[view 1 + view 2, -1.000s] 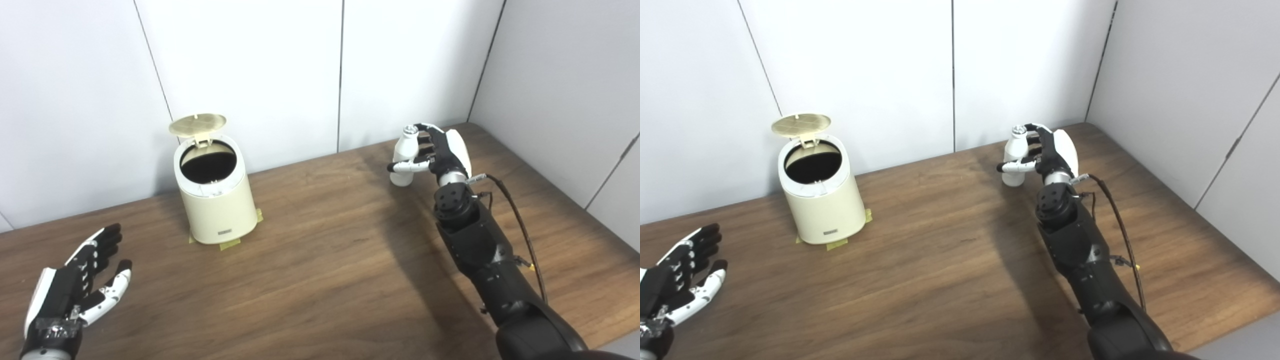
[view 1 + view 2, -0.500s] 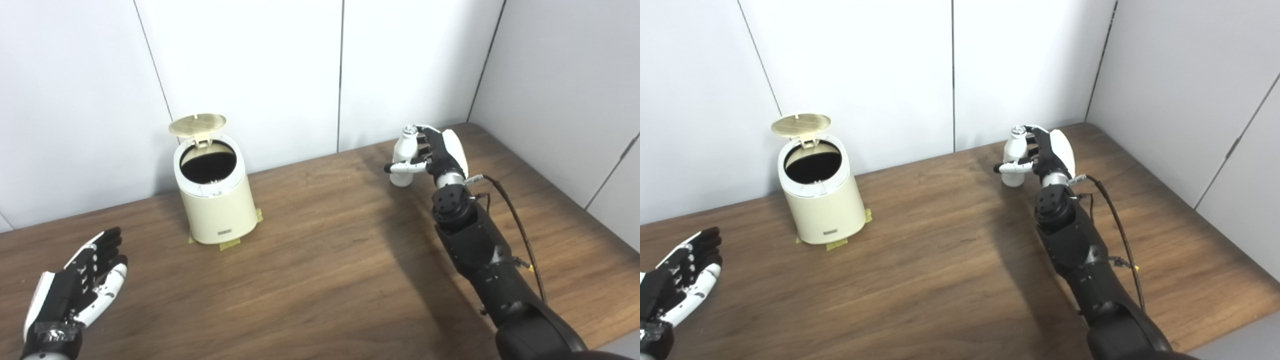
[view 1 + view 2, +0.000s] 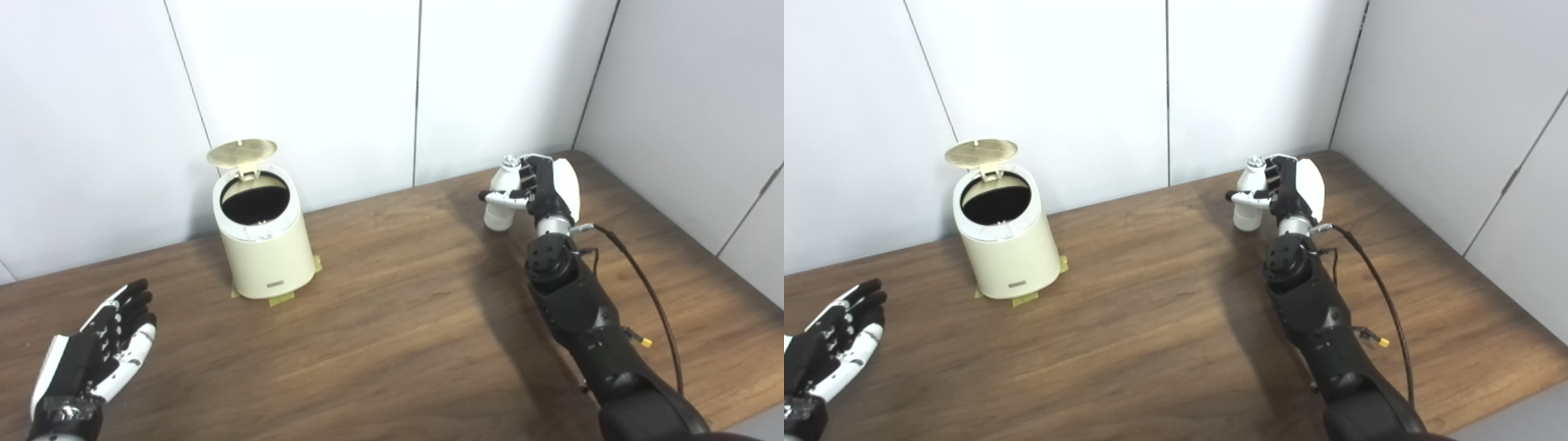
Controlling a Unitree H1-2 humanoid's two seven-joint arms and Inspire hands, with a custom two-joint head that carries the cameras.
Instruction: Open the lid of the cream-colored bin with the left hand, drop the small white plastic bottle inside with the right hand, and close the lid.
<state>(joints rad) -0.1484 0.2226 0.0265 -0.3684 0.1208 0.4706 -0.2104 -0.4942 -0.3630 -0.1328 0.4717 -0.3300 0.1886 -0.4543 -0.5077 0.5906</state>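
The right robot hand (image 3: 547,187) is grasping the white bottle (image 3: 500,195) near the surface's (image 3: 398,318) far right edge. The bin (image 3: 263,242) is standing well apart, lid (image 3: 242,152) up, while the left robot hand (image 3: 92,361) is hovering released near the front-left edge

We see our right hand (image 3: 1295,187) wrapped around the white bottle (image 3: 1247,197), bin (image 3: 1004,245) at nine o'clock, lid (image 3: 981,151) up.

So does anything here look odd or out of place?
Only slightly: yellowish tape pokes out from under the cream bin, apparently fixing it to the table. Nothing looks spilled or broken.
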